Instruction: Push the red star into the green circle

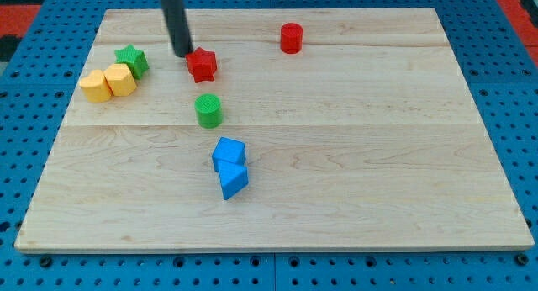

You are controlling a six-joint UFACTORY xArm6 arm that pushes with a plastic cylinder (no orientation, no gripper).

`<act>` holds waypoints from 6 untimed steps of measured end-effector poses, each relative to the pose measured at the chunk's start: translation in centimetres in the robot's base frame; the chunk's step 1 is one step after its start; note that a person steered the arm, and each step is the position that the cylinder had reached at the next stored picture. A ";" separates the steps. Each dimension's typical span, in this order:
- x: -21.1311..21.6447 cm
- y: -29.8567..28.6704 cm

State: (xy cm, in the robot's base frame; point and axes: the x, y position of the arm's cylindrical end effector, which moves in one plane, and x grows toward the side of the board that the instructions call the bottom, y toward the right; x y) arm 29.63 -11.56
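Dark and nearly upright, the rod comes down from the view's top; my tip [183, 53] rests just left of the red star [202, 65], touching or nearly so. This end effector has no jaws and holds nothing. Below the star, apart, stands the green circle [208, 110], with bare wood between them. The pale wooden surface [378, 156] lies open toward the view's right.

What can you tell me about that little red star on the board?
The red star is a small, chunky, solid-looking block lying flat on the wooden board, near the view's top left. My tip sits right at its left edge, seemingly touching. The green circle stands just below it, apart.
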 end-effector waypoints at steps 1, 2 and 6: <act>2.3 1.9; 5.0 1.6; 7.7 2.6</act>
